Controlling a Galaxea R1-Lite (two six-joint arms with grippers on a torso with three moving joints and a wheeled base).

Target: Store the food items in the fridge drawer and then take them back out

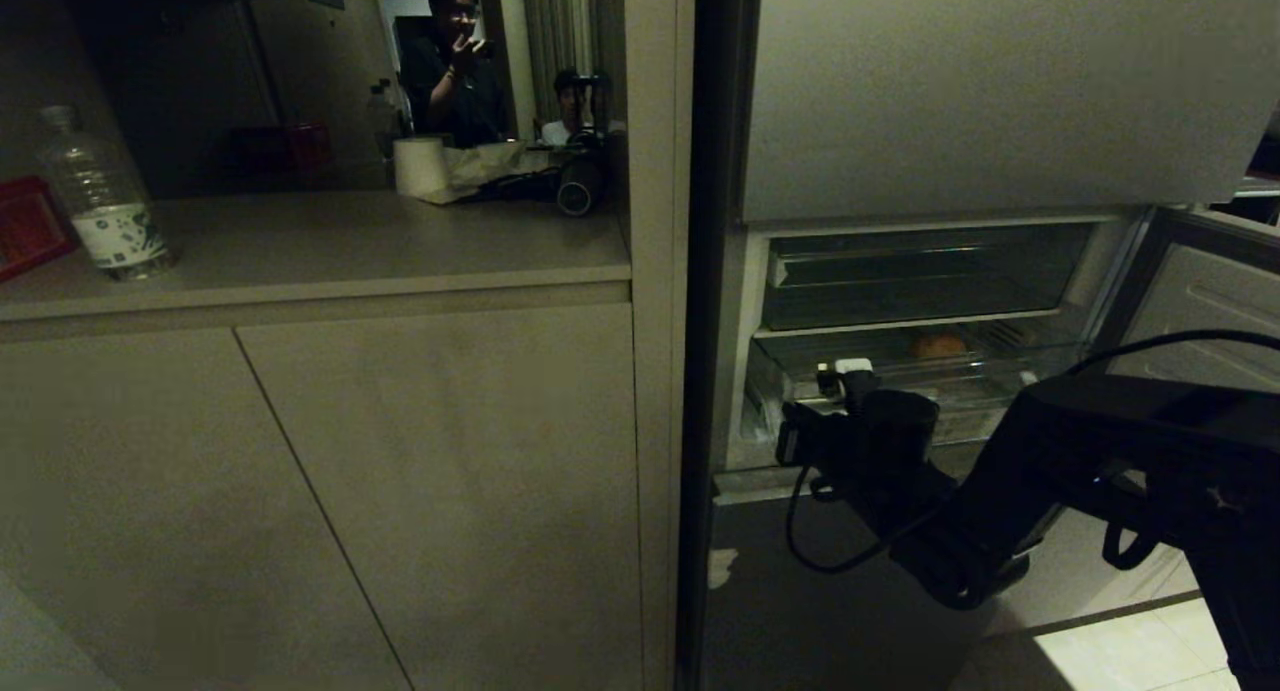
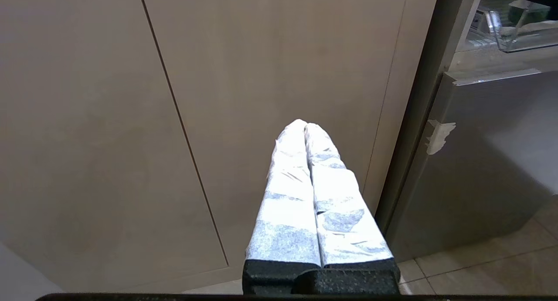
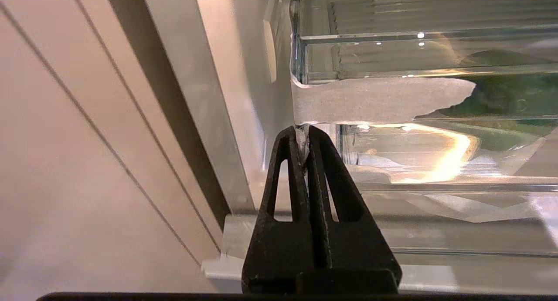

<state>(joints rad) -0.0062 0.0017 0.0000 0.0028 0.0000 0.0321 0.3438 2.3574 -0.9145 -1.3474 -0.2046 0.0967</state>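
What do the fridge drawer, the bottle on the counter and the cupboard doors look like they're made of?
Fridge drawer: clear hard plastic, glossy; you see through its front lip and it throws bright glints.
Bottle: thin clear plastic, ribbed sides, with a paper or film label.
Cupboard doors: matt beige panels, smooth, no visible grain; probably laminate or painted board, hard to tell which.

We find no readable text in any view. The only candidate is the label on the water bottle (image 1: 100, 196) at the left edge of the head view, on the counter: we see a white band with dark speckled print, but no letters or numbers resolve. The red box (image 1: 25, 226) beside it shows no legible marking either. Wrist views carry no lettering, brand or sign on any surface.
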